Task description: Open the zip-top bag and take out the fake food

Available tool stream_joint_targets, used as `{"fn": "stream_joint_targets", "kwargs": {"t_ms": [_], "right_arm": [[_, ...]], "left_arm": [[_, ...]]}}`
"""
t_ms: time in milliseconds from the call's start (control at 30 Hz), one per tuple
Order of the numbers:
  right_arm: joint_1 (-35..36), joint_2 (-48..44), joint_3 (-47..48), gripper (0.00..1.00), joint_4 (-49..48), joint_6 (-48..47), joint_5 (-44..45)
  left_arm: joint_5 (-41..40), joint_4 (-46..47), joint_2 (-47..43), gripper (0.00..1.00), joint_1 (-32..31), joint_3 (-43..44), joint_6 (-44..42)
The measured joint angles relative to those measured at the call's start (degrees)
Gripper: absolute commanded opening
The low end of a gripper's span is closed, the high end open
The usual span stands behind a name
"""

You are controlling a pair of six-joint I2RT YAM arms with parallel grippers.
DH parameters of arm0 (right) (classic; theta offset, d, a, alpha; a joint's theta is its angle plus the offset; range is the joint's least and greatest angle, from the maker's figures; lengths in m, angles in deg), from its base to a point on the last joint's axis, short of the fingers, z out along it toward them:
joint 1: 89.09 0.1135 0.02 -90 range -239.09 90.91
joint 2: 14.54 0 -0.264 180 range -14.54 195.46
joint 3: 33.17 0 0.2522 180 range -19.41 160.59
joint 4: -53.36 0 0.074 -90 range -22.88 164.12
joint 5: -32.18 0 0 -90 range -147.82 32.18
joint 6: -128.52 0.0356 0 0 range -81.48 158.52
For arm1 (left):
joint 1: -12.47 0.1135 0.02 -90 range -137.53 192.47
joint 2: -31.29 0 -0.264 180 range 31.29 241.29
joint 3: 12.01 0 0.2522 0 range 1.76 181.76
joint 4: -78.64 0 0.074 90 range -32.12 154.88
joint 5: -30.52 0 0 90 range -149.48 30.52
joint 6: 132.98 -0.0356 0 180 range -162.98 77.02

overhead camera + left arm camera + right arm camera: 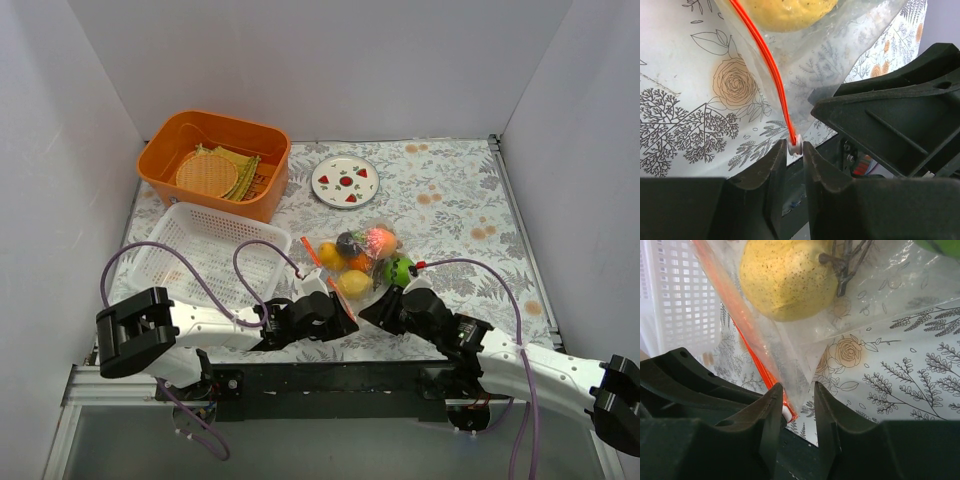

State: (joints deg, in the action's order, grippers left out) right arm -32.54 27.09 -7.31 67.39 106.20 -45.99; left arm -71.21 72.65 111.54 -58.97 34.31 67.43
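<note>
Top external view shows you both tools at the near corner of the clear, crinkly plastic zip-top bag (pixel 362 262), which lies on the floral-printed surface (pixel 460 200) just ahead of them. Inside the bag you see the fake food: yellow plastic fruits (pixel 353 283), an orange round one (pixel 360 263), a green ball (pixel 398 270) and a dark purple piece (pixel 348 242).

In the left wrist view, the left tool (pixel 795 151) has its two fingers pressed together on the small white piece (pixel 795 146) at the end of the red-orange zip strip (pixel 767 60). The strip runs up and away from the fingertips.

In the right wrist view, the right tool (pixel 799 400) has its fingers a little apart, and the clear corner film of the bag hangs into the gap. The strip and its white end lie against the inner side of one finger (pixel 771 405). A speckled yellow pear-shaped fruit (pixel 787 277) lies in the bag directly ahead of this tool. A white mesh plastic basket (pixel 675 295) is ahead of it and to the side.
</note>
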Motion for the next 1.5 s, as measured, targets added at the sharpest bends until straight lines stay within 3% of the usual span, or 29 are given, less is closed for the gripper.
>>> {"fn": "stream_joint_targets", "kwargs": {"t_ms": [100,200,633,733,767,800,833,1500], "right_arm": [[0.00,-0.04,-0.46,0.45,-0.55,0.02,-0.07],[0.00,-0.17,-1.31,0.47,-0.76,0.00,-0.28],[0.11,0.87,-4.44,0.38,-5.03,2.67,-1.81],[0.11,0.85,-4.42,0.31,-5.22,3.45,-1.68],[0.11,0.83,-4.42,0.23,-5.25,3.85,-1.62],[0.11,0.83,-4.44,0.06,-5.25,4.15,-1.55],[0.11,0.83,-4.42,0.01,-5.33,4.39,-1.57],[0.20,-1.92,-2.29,0.01,0.11,-0.15,-1.57]], "left_arm": [[0.02,1.29,0.92,0.13,0.00,0.00,0.07],[0.07,2.08,1.97,0.00,0.00,0.00,0.22],[0.57,5.55,3.56,0.00,0.00,-0.33,0.63],[0.87,6.58,4.31,0.00,0.00,-0.35,0.79],[1.01,6.97,4.52,0.00,0.00,-0.39,0.85],[1.14,7.65,4.72,0.00,0.00,-0.55,0.90],[1.22,7.93,4.74,0.00,0.00,-0.72,1.01],[0.39,9.79,4.79,0.02,-0.15,-1.25,3.54]]}}
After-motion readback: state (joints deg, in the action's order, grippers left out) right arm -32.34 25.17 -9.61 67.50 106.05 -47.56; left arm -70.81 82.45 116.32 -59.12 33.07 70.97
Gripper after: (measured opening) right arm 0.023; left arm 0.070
